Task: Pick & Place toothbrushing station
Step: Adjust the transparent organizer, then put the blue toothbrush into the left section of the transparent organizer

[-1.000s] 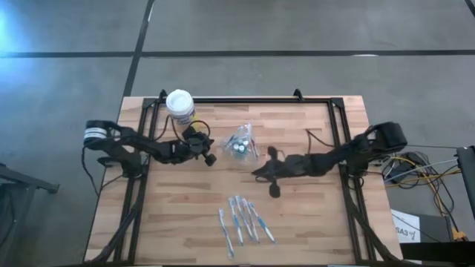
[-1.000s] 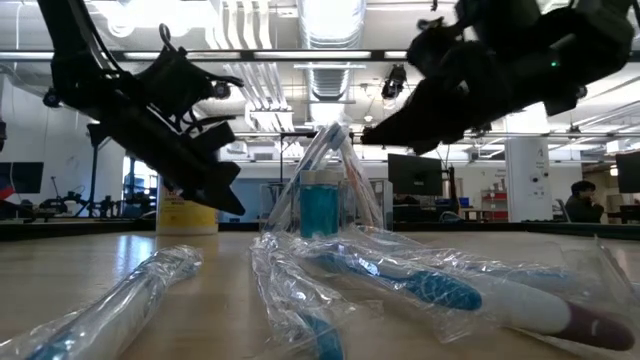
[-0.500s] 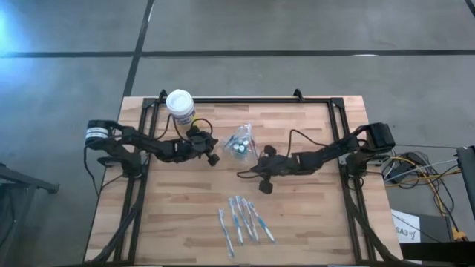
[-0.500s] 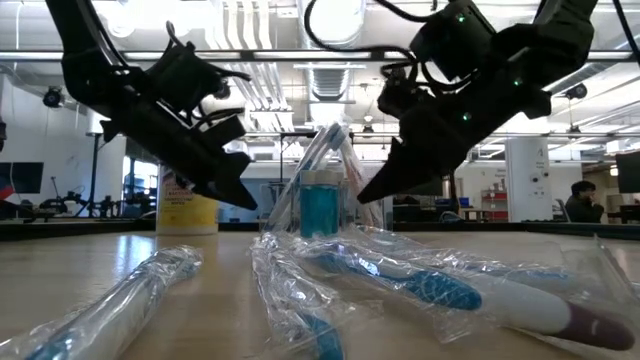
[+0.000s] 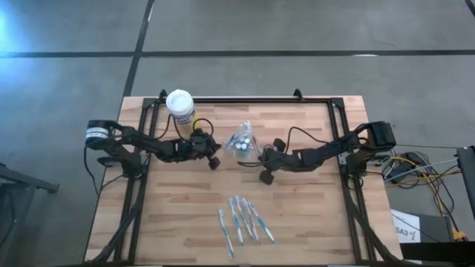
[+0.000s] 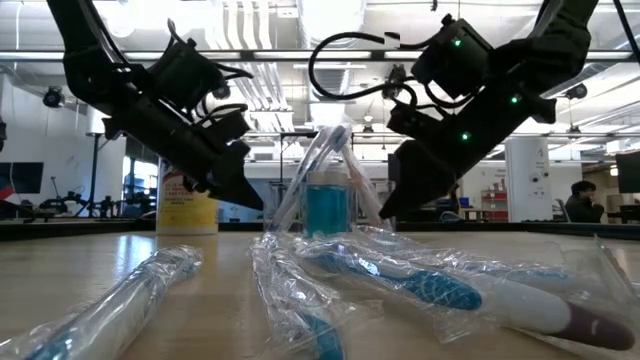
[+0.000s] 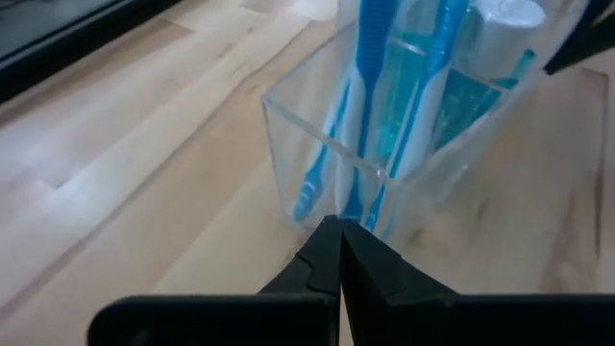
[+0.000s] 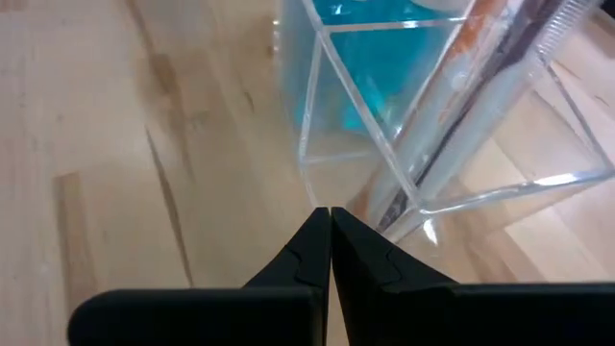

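Several blue toothbrushes (image 7: 363, 106) stand in the clear holder (image 7: 384, 144)

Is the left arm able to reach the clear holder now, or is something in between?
Probably yes: the left gripper, shut, points at the clear holder with only bare table between them; the right gripper sits at the opposite side.

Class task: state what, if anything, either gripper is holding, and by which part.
Nothing is held. The left gripper and right gripper are both shut and empty, pointing at the clear holder from opposite sides.
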Tool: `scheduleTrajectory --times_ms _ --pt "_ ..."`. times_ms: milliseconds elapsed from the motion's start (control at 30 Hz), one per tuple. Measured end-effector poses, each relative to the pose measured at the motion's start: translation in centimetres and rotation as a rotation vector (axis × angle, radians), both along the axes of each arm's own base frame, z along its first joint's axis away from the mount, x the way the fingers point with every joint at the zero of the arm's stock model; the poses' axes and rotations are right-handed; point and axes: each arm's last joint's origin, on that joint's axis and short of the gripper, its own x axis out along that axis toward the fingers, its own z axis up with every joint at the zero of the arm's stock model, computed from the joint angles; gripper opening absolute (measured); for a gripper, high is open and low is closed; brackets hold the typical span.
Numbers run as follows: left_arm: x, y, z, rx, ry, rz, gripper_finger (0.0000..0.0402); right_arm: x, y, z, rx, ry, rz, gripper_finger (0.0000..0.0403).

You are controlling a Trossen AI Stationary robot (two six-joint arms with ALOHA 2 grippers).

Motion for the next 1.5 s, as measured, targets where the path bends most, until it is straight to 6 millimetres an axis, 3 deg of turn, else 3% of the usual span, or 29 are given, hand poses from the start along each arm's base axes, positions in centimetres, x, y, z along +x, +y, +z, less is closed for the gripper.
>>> scheduleTrajectory --times_ms 600,833,1100,1367,1500 --pt "0.1 -0.7 0.0 0.019 0.010 -0.038 0.0007 -0.4 -0.9 -0.4 -0.013 0.012 -0.055 0.0008" --pt "-0.6 -1.0 1.6 0.084 0.035 -0.087 0.0012 -0.7 0.3 1.3 -0.042 -0.030 0.027 0.0008" --pt "-4.2 -2.4 5.1 0.117 0.026 -0.203 0.0013 -2.4 3.2 4.6 -0.074 -0.128 0.245 0.0008" --pt "-9.9 -4.7 8.1 0.221 -0.294 -0.584 0.0014 -6.6 4.7 7.6 -0.032 -0.542 0.522 0.0008" --pt "-12.2 -4.9 8.3 0.222 -0.420 -0.615 0.0007 -8.8 4.3 8.0 -0.010 -0.708 0.551 0.0008"
